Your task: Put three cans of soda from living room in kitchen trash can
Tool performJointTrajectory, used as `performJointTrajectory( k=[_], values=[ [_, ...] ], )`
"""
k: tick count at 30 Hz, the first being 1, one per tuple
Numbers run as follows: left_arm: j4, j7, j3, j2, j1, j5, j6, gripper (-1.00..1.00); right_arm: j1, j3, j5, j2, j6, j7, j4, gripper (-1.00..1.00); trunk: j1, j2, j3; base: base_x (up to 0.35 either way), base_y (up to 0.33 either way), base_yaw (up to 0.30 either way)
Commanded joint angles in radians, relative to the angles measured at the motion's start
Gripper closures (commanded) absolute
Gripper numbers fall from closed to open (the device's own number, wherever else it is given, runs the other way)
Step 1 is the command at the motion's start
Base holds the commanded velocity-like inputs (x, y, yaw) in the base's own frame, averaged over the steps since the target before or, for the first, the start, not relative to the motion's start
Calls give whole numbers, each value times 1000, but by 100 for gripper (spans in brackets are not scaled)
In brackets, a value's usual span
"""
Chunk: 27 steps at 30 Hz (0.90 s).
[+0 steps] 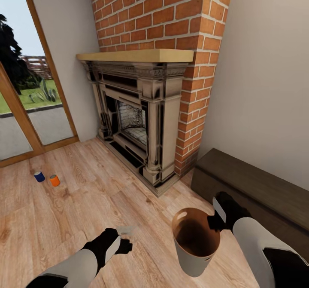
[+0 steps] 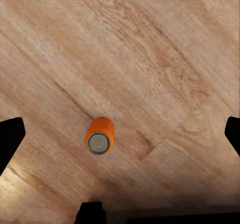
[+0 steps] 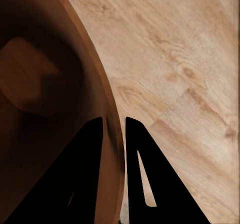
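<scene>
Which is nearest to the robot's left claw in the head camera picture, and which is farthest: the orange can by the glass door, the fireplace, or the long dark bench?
1. Orange can: on the floor ahead of the left claw, on its left side by the glass door.
2. Fireplace: farther ahead, against the brick column.
3. Bench: far across on the right, along the wall.

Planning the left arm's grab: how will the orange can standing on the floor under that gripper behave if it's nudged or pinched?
The orange can stands upright on smooth wood floor, so an off-centre nudge would probably tip it, and then it would likely roll. Its small size suggests it is light and may skid before the fingers close. The glossy round wall could slip, so a centred pinch by the left gripper seems safer.
</scene>
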Motion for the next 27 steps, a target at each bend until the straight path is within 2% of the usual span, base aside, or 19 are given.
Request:
performJointTrajectory(
  k=[1,6,8,9,15,20,27],
  values=[
    [6,0,0,1,0,1,0,-100,-2,-2,-13,1,0,-6,1,100,0,0,0,0,0,0],
    [23,-2,1,4,3,3,-2,-100,-9,-5,-18,6,0,-63,5,100,0,0,0,0,0,0],
    [25,-2,1,4,4,18,-3,-100,-10,-3,-18,9,0,-76,6,100,0,0,0,0,0,0],
    [26,-3,1,4,4,40,-4,-100,-10,-1,-18,10,0,-81,6,100,0,0,0,0,0,0],
    [26,-9,-2,5,5,116,-4,-100,-10,2,-16,12,0,-91,8,100,0,0,0,0,0,0],
    [28,-5,-2,5,5,134,2,-100,-9,5,-15,13,0,-92,23,100,0,0,0,0,0,0],
    [29,-3,-2,5,6,139,5,-100,-9,7,-15,13,0,-85,44,100,0,0,0,0,0,0]
  ],
)
